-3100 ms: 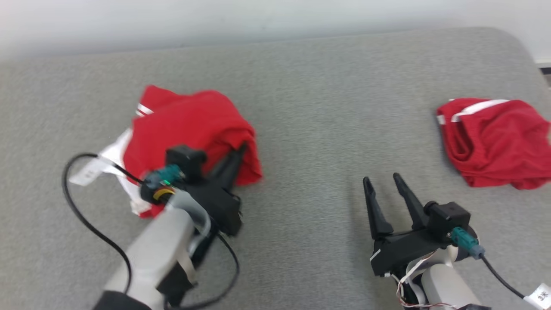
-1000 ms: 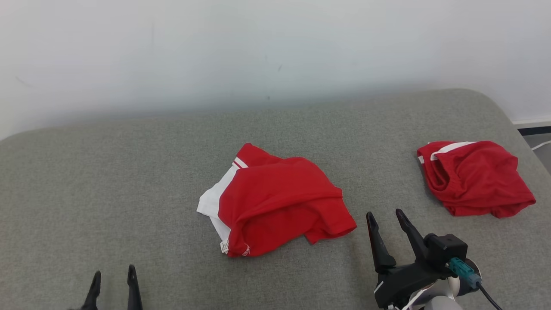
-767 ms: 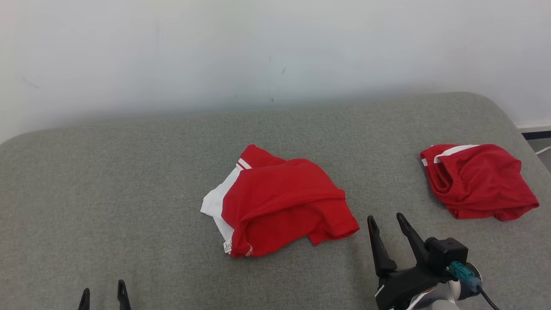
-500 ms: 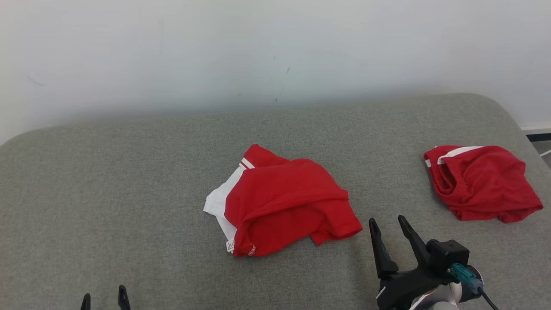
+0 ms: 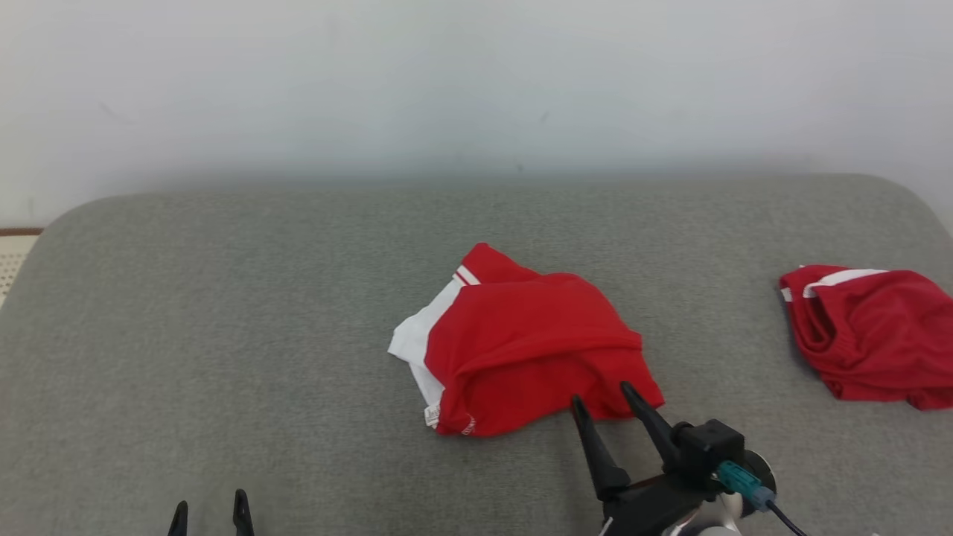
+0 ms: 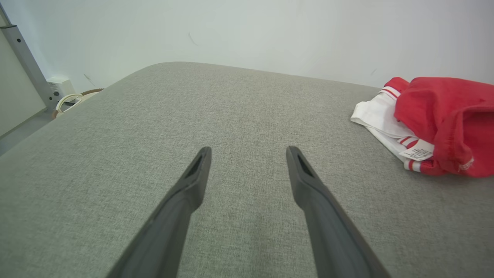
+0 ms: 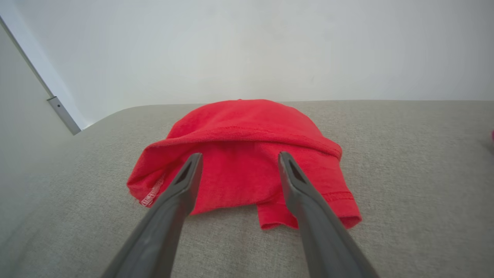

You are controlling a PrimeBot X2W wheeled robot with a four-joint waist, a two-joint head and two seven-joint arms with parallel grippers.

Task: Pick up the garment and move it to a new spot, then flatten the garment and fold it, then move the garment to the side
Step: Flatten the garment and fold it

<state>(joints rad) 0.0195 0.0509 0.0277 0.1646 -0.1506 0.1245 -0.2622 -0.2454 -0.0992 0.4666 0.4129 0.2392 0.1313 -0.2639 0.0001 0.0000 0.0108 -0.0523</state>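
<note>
The garment (image 5: 521,335), a crumpled red piece with a white side panel and a small label, lies in the middle of the grey padded surface (image 5: 246,327). My right gripper (image 5: 601,394) is open at its near right edge, fingertips just over the red hem. In the right wrist view the garment (image 7: 239,123) lies right ahead of the right gripper (image 7: 240,156), whose fingers are apart with nothing between them. My left gripper (image 5: 209,506) stands open at the lower left, well away from the cloth. The left wrist view has the left gripper (image 6: 249,150) over bare padding and the garment (image 6: 444,112) off to the right.
A second red garment (image 5: 871,335) with a white stripe lies bunched near the surface's right edge. A pale wall (image 5: 476,89) runs behind the far edge. A metal post (image 6: 23,58) and floor lie past the left end.
The left gripper has let go of the garment and drawn back to the lower left. The right gripper has moved left up to the garment's near edge. The head camera has shifted.
</note>
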